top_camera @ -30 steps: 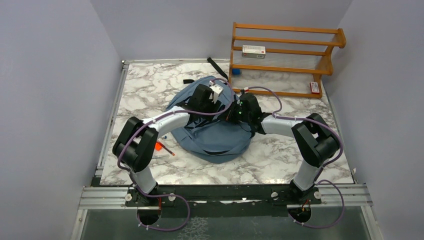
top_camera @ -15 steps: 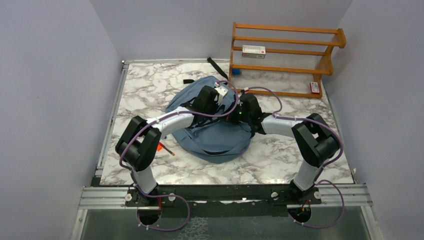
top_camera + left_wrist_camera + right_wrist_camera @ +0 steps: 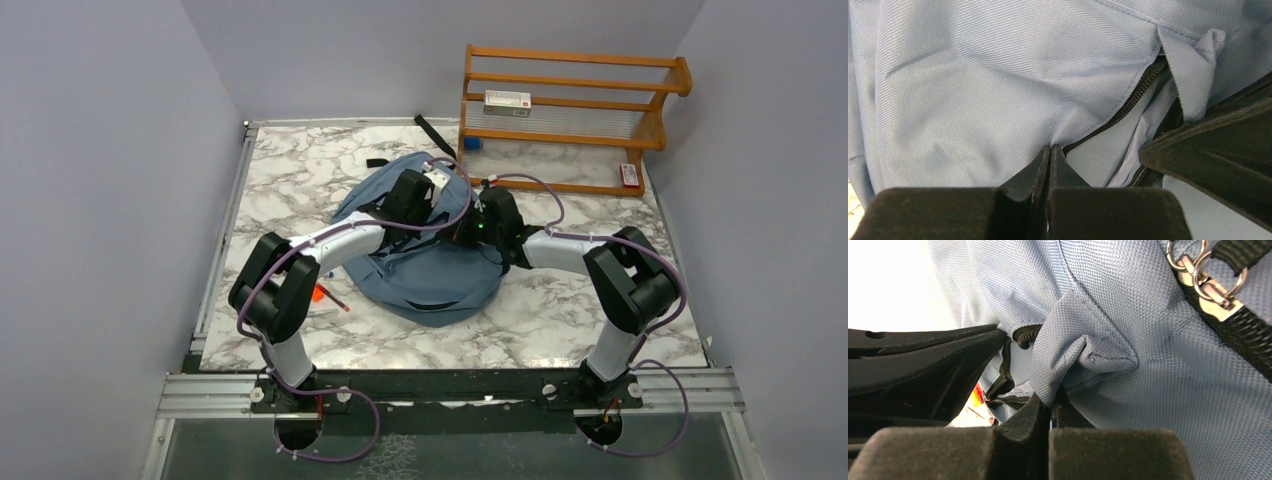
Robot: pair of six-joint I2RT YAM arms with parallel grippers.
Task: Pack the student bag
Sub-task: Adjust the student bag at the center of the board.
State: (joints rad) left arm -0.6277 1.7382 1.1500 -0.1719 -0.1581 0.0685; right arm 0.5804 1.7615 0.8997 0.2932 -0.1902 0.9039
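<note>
Bag [image 3: 430, 280] lies slumped mid-surface [image 3: 560, 310], 12 o'clock from the arm bases. It is limp woven cloth and probably light. I judge it will sag and fold, so the mouth won't stay open unless both lips are held apart.

Left tool [image 3: 1049, 157] is closed, tips nipping a pucker of cloth right at the zipper [image 3: 1128, 107] end. Right tool [image 3: 1050, 402] is closed on a fold of bag cloth at the opening's other lip.

Best hold is likely the stitched hem beside the zipper. The webbing strap [image 3: 1243, 325] with metal rings is stiffer and less likely to slip. Thin weave could slide out of a shallow pinch.

**Hard to see:**
- Bag interior is mostly hidden. A red-yellow bit [image 3: 976, 396] shows on the table past the bag's edge, can't tell what.
- From the top view the wrists cover both tools and the opening.
- Orange item [image 3: 318, 293] at the bag's 9 o'clock is too small to name.
- Rack [image 3: 570, 120] stands far at 1 o'clock. The small boxes on it are unreadable.
</note>
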